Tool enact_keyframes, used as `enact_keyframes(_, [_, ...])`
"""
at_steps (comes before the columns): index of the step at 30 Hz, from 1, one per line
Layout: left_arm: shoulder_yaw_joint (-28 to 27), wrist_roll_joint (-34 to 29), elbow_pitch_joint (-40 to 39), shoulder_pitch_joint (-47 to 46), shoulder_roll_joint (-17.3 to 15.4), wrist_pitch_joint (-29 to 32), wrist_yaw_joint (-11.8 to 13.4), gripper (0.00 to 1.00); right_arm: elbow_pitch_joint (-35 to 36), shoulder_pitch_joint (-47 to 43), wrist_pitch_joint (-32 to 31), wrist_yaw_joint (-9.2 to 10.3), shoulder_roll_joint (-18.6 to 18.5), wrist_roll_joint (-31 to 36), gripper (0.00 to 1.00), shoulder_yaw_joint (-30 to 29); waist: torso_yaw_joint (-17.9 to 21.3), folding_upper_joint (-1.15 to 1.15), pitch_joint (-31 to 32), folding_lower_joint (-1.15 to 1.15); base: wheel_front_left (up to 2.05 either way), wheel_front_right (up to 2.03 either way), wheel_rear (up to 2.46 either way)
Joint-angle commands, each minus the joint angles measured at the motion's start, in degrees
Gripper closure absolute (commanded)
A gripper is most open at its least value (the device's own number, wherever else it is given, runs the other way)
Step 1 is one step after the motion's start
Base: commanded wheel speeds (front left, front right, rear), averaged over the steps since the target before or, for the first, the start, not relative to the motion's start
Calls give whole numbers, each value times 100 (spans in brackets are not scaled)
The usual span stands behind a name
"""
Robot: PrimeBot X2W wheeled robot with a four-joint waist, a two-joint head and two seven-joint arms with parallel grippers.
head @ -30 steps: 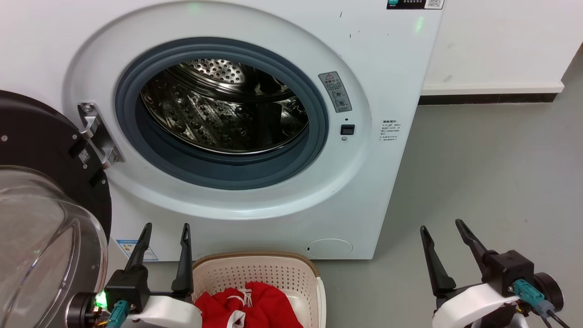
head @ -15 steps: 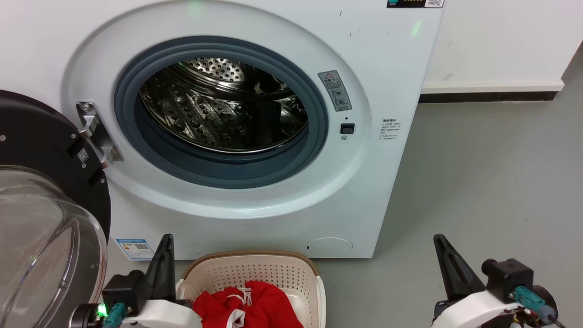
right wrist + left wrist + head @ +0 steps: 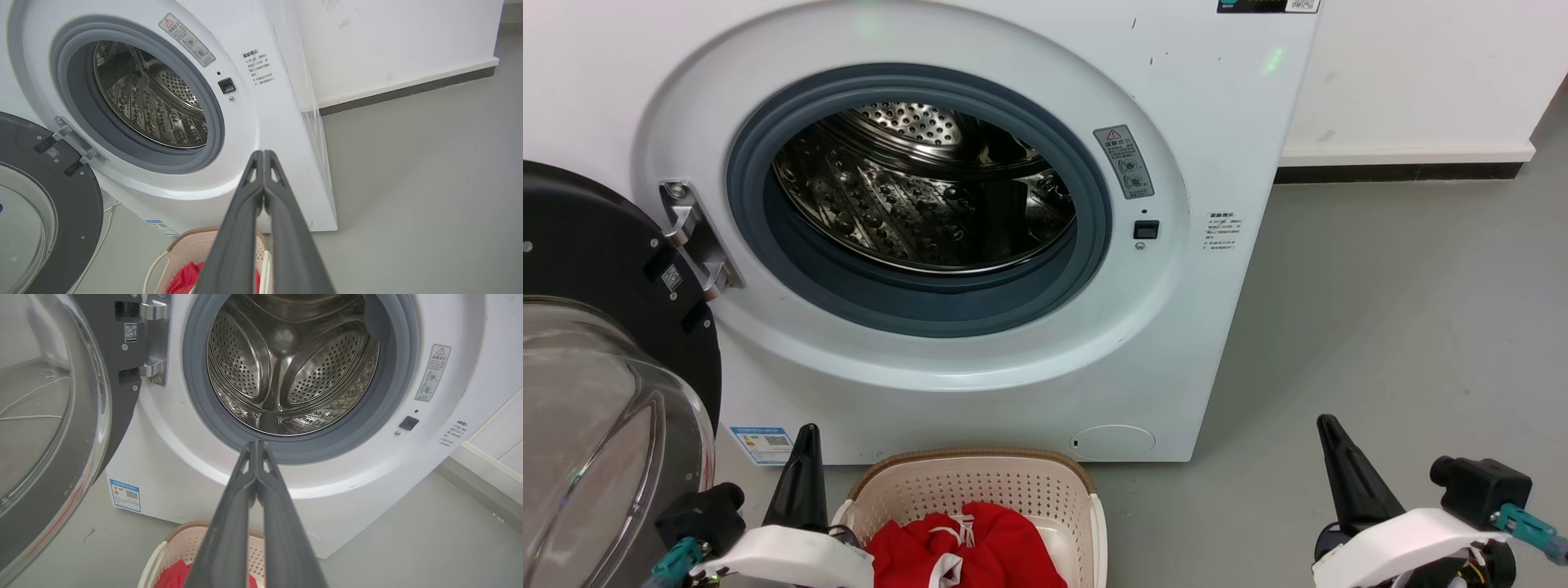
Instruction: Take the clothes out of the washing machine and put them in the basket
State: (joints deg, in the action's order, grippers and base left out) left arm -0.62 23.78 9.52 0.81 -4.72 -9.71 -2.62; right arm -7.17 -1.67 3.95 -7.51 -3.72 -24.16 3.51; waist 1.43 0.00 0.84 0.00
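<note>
Appears at final step, with clothes (image 3: 968,545) in basket (image 3: 977,452) before washing machine (image 3: 1192,327), left gripper (image 3: 256,446) and right gripper (image 3: 263,154) both pressed closed on nothing; calls only for checking drum (image 3: 907,204) floor.

The basket (image 3: 980,490) runs off the bottom edge of the head view, near half gone, and its left corner tucks behind the left gripper (image 3: 807,437). The clothes (image 3: 1005,539) are cut at that same edge. In the left wrist view the fingers (image 3: 229,531) cover most of the red heap, and just a corner peeks out. The door (image 3: 605,269) is clipped at the left edge. The warning sticker (image 3: 1124,162) and blue label (image 3: 765,443) are too small to read. The control panel (image 3: 1266,6) is a sliver at the top edge.
</note>
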Motion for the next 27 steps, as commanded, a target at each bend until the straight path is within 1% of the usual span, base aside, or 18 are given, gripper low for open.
enact_keyframes(1, [-36, 171, -61, -183, -4, 30, -37, 100, 62, 177, -12, 1, -45, -205, 100, -19, -1, 0, -1, 0, 0, 0, 0])
enact_keyframes(14, [-130, 1410, 20, -283, 32, 315, -121, 100, -69, 298, -127, 1, -95, -1508, 100, -104, -18, 0, -13, 0, 0, 0, 0])
enact_keyframes(27, [-225, 2479, 103, -375, 60, 572, -198, 100, -181, 396, -240, 1, -124, -2623, 100, -200, -36, 0, -25, 0, 0, 0, 0])
